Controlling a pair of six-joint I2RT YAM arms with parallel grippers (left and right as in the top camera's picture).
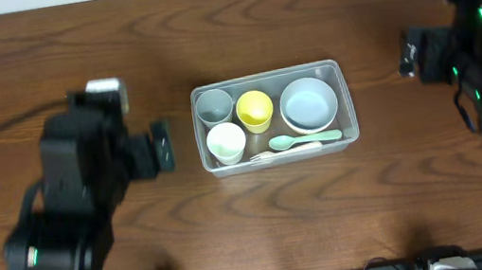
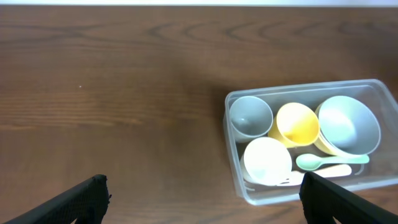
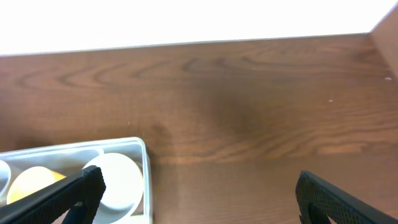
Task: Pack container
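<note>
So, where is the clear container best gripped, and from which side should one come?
Probably the rim of its left short end, from above, with the left gripper, which is open and nearest. The container looks too wide to span. The grey cup and white cup leave little room inside that wall.

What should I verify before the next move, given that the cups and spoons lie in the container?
1. container upright, not tilted: ok.
2. gray cup, yellow cup and white cup inside, mouths up: ok.
3. bowl, green spoon and white spoon inside: ok.
4. left gripper open, empty, apart from the container: ok.
5. right gripper open, empty, apart from the container: ok.
</note>
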